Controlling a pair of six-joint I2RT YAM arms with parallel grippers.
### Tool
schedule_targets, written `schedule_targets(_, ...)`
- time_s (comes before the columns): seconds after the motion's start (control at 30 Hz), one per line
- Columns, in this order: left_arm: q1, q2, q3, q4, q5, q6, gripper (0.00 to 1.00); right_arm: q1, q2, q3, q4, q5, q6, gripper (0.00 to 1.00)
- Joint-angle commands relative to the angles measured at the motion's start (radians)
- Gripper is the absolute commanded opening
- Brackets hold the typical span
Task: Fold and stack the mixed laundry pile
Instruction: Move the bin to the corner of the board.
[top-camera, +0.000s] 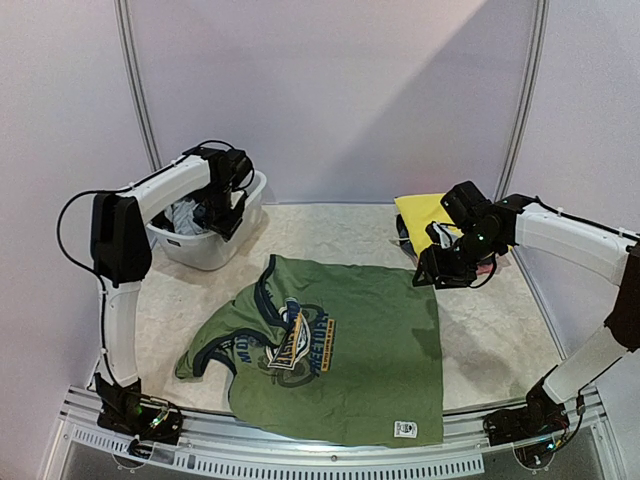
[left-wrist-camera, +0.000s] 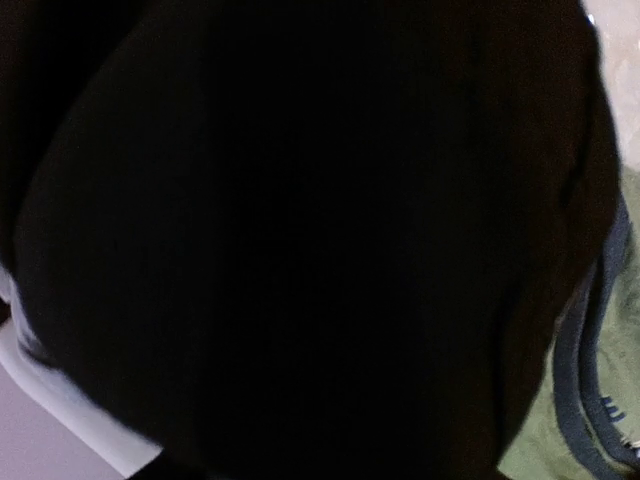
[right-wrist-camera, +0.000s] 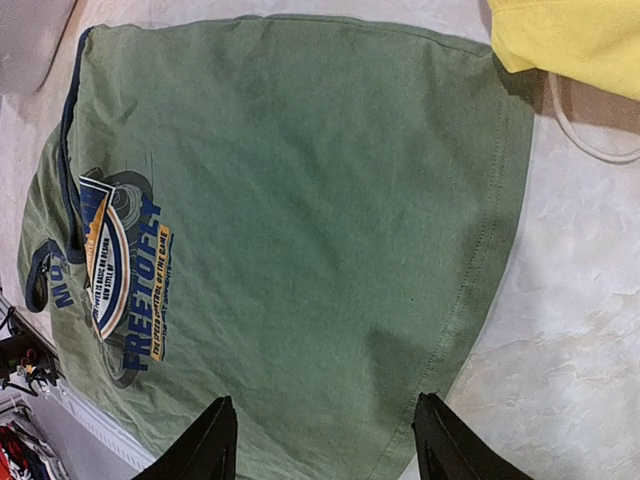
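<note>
**A:** Where's the olive-green T-shirt (top-camera: 340, 340)?

**B:** Spread on the bench (top-camera: 500, 330), collar end rumpled, graphic up. The right fingers (right-wrist-camera: 448, 450) hang apart over its hem, nothing between them.

**A:** And the left fingers (top-camera: 224, 216)?

**B:** Down in the white tub (top-camera: 205, 255), where dark cloth (left-wrist-camera: 300, 240) fills that wrist camera's view. I cannot tell whether they grip. The yellow garment (top-camera: 420, 212) lies back right.

**A:** Advice?

**B:** I'd pinch the hem corner through both layers, lift low, then carry it squarely toward the collar.
</note>
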Motion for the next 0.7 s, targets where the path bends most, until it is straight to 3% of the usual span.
schedule_targets(0.0, 0.034, 0.036, 0.066, 0.017, 0.080, 0.015, 0.47, -0.001, 0.002, 0.012, -0.006, 0.018, 0.016, 0.61)
schedule_targets(0.2, 0.055, 0.046, 0.087, 0.007, 0.065, -0.001, 0.00, -0.001, 0.025, 0.038, -0.017, 0.026, 0.016, 0.60)
schedule_targets(0.67, 0.136, -0.005, 0.059, -0.090, -0.032, -0.204, 0.00, -0.002, 0.038, 0.039, -0.028, 0.032, -0.006, 0.60)
